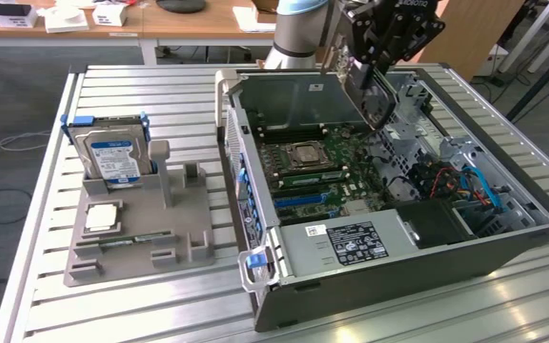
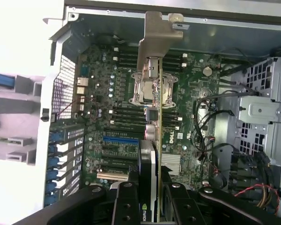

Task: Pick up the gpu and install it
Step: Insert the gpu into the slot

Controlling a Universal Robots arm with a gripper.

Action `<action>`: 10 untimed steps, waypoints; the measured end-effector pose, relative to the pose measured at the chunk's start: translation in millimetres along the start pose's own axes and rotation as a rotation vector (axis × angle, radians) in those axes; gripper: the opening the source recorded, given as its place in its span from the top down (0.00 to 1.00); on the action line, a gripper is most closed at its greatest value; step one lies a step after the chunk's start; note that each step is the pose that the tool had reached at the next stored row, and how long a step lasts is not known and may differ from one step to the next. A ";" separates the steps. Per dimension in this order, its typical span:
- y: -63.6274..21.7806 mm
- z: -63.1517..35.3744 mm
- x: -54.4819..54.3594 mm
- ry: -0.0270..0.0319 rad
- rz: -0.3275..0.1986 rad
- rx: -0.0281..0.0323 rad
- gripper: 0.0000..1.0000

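Gpu (image 1: pixel 374 100) gripped on its edge by the claw (image 1: pixel 365 68), hung above the motherboard (image 1: pixel 332 179) inside the open computer case (image 1: pixel 399 264), its metal bracket (image 2: pixel 157 33) near one case wall, hard drive (image 1: pixel 112 153) stood in a grey holder (image 1: pixel 141 236) on the surface (image 1: pixel 112 314).

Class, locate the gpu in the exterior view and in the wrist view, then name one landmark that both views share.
Exterior view: the gpu hangs in the claw above the open computer case, high in the picture.
Wrist view: the gpu is edge-on, gripped by the claw, over the motherboard.
Shared landmark: the silver CPU socket on the motherboard.
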State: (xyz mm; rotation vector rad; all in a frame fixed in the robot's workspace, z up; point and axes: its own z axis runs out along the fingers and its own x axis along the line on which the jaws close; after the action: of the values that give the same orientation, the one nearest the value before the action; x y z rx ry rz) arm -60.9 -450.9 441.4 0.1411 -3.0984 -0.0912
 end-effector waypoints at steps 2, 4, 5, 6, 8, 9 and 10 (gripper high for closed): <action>0.0 0.1 0.0 0.0021 -0.035 0.0015 0.73; 0.0 0.2 0.0 0.0043 -0.070 0.0030 0.73; 0.0 0.3 0.0 0.0054 -0.088 0.0037 0.73; 0.0 0.3 0.0 0.0065 -0.106 0.0044 0.73; 0.0 0.3 0.0 0.0086 -0.141 0.0057 0.73; 0.0 0.3 0.0 0.0097 -0.158 0.0064 0.73; 0.0 0.3 0.0 0.0108 -0.177 0.0071 0.73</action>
State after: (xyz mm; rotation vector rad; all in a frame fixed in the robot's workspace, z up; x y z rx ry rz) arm -60.9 -450.9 441.1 0.4146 -3.0688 -0.0843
